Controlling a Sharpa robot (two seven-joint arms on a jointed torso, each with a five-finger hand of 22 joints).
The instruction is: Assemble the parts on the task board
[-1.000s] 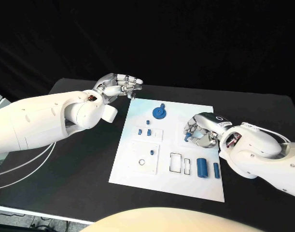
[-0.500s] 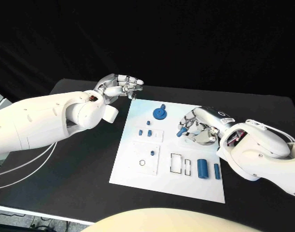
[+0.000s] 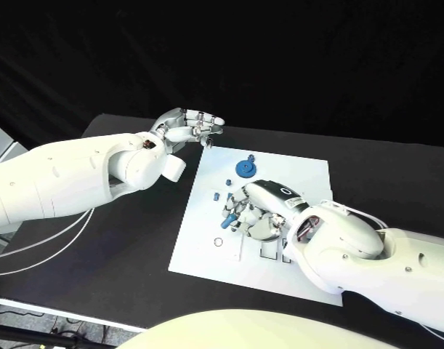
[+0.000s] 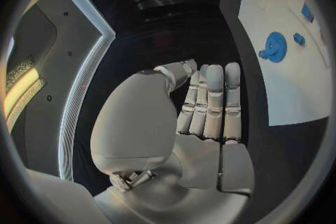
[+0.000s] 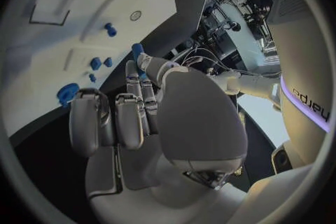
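now the right robot hand (image 3: 251, 215) hangs over the middle of the white task board (image 3: 304, 171) on the black bench (image 3: 127, 247), pinching a small blue part (image 3: 227, 220) at its fingertips. the left robot hand (image 3: 190, 128) hovers off the board's far left corner, fingers curled in on nothing. a blue gear (image 3: 245, 169) sits on the far end of the board.

The left arm is stretched in from the left, and the left hand (image 3: 190, 126) is held at the far left corner of the board (image 3: 306, 171) with fingers curled in and nothing gripped. The right arm is reached across the board; a blue part (image 3: 228, 219) is pinched at the fingertips of the right hand (image 3: 255, 214).
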